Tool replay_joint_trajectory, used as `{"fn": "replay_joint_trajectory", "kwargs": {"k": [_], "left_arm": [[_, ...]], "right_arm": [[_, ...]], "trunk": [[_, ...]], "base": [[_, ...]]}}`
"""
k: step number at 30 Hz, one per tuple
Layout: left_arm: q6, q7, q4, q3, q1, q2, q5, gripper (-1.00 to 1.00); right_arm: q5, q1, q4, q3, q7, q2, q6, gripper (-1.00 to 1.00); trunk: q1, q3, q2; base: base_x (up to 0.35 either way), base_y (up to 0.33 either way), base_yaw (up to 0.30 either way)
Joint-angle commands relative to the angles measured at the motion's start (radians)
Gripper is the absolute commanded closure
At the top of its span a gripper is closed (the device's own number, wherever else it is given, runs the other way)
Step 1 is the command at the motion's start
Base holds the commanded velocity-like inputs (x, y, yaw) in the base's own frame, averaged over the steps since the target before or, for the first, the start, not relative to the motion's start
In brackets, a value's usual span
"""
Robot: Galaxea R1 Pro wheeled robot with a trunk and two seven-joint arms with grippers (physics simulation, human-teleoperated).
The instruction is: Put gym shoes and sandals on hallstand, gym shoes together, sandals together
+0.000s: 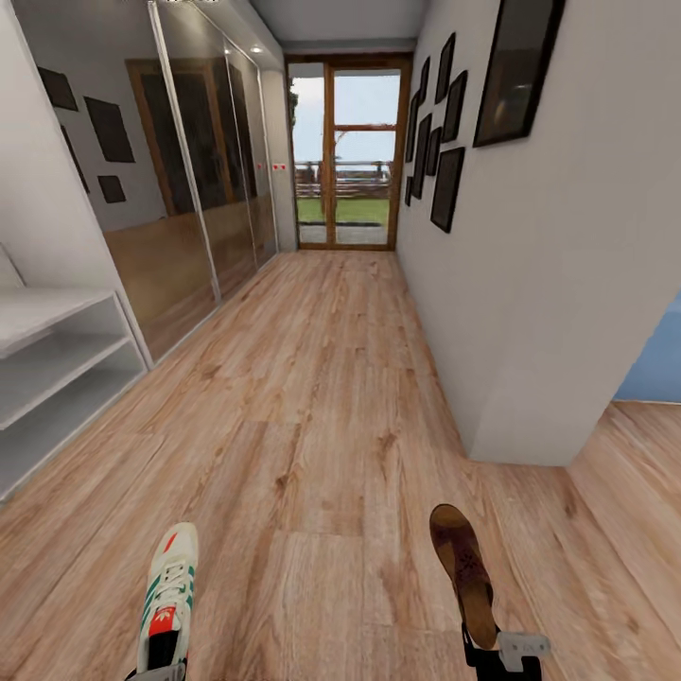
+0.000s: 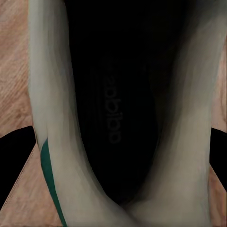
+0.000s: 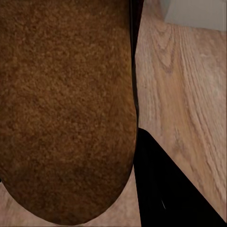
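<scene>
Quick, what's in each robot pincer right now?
Left pincer: shut on a white gym shoe with green stripes.
Right pincer: shut on a brown sandal with a tan footbed.

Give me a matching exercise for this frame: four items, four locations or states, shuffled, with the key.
Items:
1. gym shoe
2. sandal
3. hallstand
4. glass door

Places/states:
A. far end of the corridor
B. along the left wall, shelves bare
C. at the right gripper, footbed facing the camera
D. at the left gripper, toe pointing away

Pairs: 1-D, 2-C, 3-B, 4-A
</scene>
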Motion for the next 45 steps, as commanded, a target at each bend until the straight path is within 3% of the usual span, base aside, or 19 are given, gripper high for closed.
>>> {"fn": "replay_joint_trajectory", "kwargs": {"k": [1,45], "left_arm": [[-0.002,-0.008,-0.001,0.009,-0.001,-0.001,-0.003,1.0],[-0.001,-0.008,-0.001,0.008,-0.001,-0.002,-0.003,1.0]], "right_arm": [[-0.001,0.0,0.0,0.005,-0.006,0.0,-0.002,1.0],[-0.004,0.0,-0.003,0.003,-0.007,0.001,-0.004,1.0]], "trunk": [[0.0,0.0,0.0],[0.0,0.021,0.0]], "base": [[0.0,0.0,0.279],[0.0,0.0,0.266]]}}
